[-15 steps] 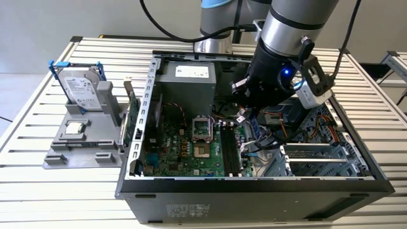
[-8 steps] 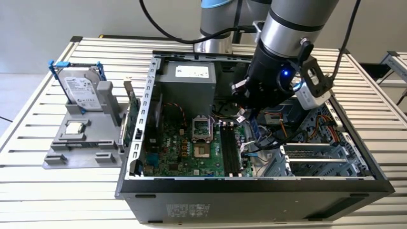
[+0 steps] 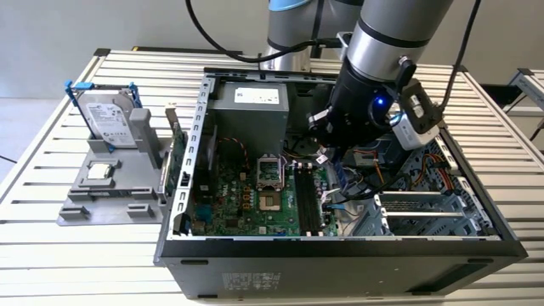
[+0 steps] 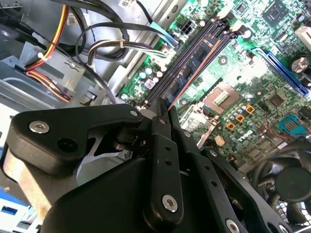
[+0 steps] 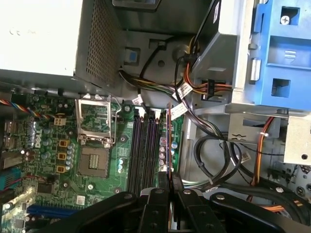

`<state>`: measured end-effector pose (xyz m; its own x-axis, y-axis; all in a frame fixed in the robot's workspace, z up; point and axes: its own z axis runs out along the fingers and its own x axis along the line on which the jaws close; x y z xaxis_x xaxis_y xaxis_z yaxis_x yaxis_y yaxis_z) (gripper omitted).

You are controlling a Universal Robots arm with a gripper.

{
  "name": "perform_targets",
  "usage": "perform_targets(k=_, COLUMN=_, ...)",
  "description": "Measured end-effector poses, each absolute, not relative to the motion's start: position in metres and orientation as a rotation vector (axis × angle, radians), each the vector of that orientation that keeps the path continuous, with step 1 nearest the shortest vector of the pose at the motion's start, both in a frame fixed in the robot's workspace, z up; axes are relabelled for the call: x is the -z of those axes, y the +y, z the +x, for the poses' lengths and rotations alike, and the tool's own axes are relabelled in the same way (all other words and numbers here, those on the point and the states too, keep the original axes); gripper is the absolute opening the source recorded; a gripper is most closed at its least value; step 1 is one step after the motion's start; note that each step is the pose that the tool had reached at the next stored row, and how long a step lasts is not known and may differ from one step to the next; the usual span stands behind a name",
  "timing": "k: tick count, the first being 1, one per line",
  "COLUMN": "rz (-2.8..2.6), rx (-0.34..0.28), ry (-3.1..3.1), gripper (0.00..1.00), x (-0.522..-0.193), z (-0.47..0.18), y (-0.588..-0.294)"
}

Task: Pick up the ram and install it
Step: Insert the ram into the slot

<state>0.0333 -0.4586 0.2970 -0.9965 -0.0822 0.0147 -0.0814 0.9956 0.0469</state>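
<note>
black gripper point(image 5: 169, 181) clamped on long flat blue ram stick point(image 5: 168, 141) | above black memory slots point(image 5: 137, 150) | likely light, stiff, fragile; hold edges

A slatted aluminium table point(image 3: 60, 261) carried an open desktop computer case point(image 3: 340, 264) and, just beside it toward the exterior view's left, a grey parts fixture point(image 3: 81, 213).
</note>
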Motion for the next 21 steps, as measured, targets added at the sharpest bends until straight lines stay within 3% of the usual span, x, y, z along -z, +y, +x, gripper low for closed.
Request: perform_targets(k=21, rz=0.095, rx=0.072, ry=-3.123, gripper=0.00, x=-0.275, z=0.032, y=-0.459)
